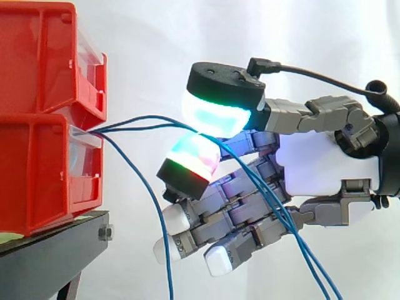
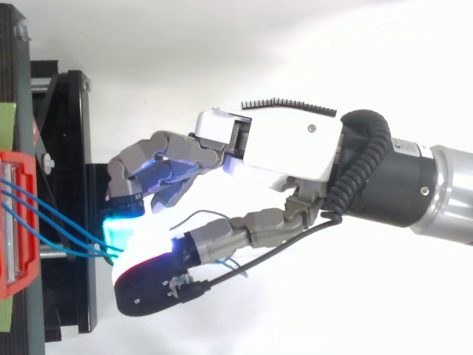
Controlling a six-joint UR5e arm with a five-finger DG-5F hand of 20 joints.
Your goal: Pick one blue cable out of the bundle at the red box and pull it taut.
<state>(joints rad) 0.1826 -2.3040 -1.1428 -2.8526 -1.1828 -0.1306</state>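
Observation:
Two stacked red bins (image 1: 44, 156) stand at the left on a black stand (image 1: 56, 250). Blue cables (image 1: 140, 119) come out between the bins. Two strands run nearly level into my hand (image 1: 325, 165), which is shut on them between the glowing thumb pad (image 1: 219, 115) and a glowing fingertip (image 1: 194, 156). Past the pinch they slope down to the lower right (image 1: 306, 250). A third strand (image 1: 147, 200) hangs slack below the bins. From above, the cables (image 2: 52, 212) cross from the red bin (image 2: 15, 222) to the hand (image 2: 288, 151). The other fingers are curled underneath.
The black stand (image 2: 70, 185) juts out under the bins, close to my fingertips. A white curtain fills the background. The arm comes in from the right.

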